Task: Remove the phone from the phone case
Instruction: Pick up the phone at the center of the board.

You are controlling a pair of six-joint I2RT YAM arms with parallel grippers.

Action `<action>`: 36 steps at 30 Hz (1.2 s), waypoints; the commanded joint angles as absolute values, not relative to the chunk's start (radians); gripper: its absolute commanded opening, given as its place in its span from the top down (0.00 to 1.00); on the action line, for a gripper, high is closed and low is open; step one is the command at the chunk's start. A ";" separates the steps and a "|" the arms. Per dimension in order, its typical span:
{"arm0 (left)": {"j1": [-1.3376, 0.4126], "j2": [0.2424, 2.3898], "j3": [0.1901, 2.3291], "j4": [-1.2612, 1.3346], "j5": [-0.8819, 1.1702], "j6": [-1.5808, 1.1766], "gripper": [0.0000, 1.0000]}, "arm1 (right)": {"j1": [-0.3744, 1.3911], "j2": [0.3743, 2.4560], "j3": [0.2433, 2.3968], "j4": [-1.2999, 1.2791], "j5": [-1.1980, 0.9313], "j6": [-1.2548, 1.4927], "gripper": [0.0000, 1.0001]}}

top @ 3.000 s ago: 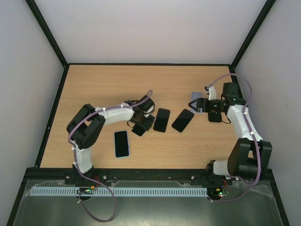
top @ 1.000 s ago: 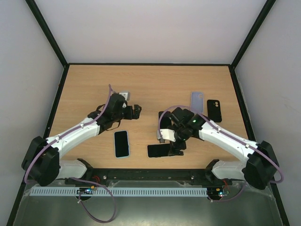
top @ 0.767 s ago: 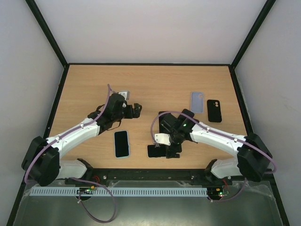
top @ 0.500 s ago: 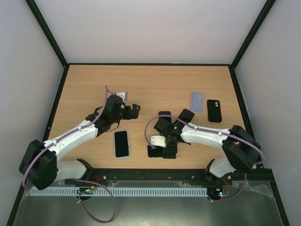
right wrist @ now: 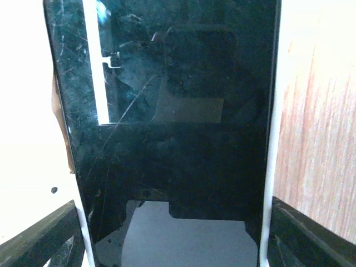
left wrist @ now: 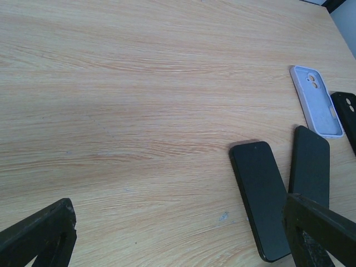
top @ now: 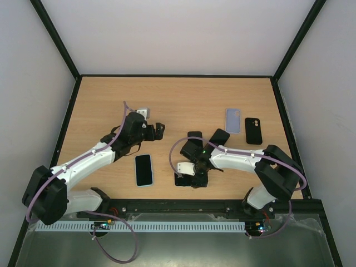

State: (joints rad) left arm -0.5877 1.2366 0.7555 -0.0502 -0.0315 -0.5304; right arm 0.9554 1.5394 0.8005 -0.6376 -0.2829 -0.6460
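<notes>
Phone point(right wrist: 167, 122) lies screen-up near the front edge of the table point(top: 111, 94), close to the arms' bases. The right gripper point(right wrist: 172, 217) is down over it, fingers wide, one on each long side. Whether the pads touch the edges I cannot tell. A pale rim point(right wrist: 270, 111) beside the screen looks like the case.

I judge this to be the grasping step. Next the jaws need to close squarely on the sides so the phone can be lifted and the case worked off, probably with the other arm's help.

Just to the left lies a blue-cased phone point(top: 143, 169). Farther back the left gripper point(top: 159, 130) hovers wide and empty above the wood. Beyond are two bare phones point(left wrist: 258, 197), then a lilac case point(left wrist: 316, 100) and a black case point(top: 253, 130).

A second ago the right gripper sat farther back and to the right, with most of the phone showing — now it covers nearly all of it. The left arm has hardly moved.
</notes>
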 commanded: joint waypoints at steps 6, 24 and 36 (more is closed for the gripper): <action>-0.580 1.227 0.740 -0.024 -0.033 -0.579 0.03 | 0.963 1.517 0.768 -0.646 -0.247 -0.561 0.44; -0.701 1.342 0.764 0.315 0.125 -0.821 0.21 | 0.637 1.258 0.854 -0.358 -0.214 -0.122 0.63; -0.790 1.573 0.882 0.430 0.188 -0.902 0.49 | 0.620 1.172 0.827 -0.296 -0.233 -0.001 0.67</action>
